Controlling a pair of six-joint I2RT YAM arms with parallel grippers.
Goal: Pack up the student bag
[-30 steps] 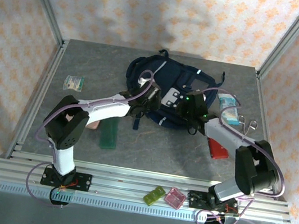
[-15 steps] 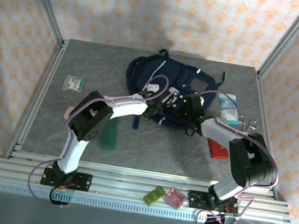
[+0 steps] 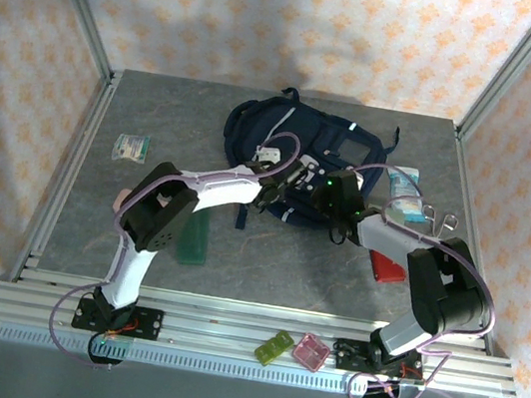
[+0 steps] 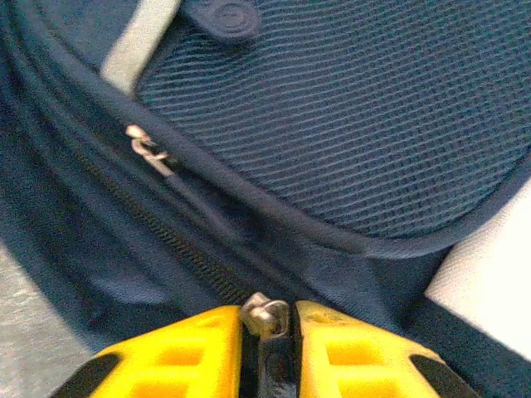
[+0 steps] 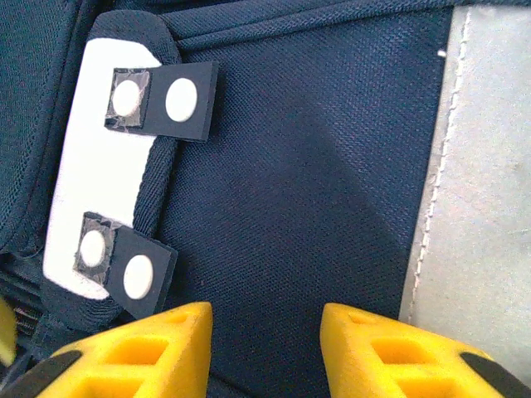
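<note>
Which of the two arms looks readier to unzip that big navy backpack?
Left, I'd judge. The left gripper is pinched on a small silver metal zipper pull of the large navy-blue fabric backpack, ready to draw it along. The right gripper hovers with jaws apart over plain fabric, holding nothing.

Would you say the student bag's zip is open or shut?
Shut where visible: teeth lie meshed up to the pull the left gripper pinches.

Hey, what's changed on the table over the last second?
The left pincer slid right and nearer along the backpack, then closed on a zipper pull. The right pincer, open over the backpack, barely moved; the backpack itself stayed put.
</note>
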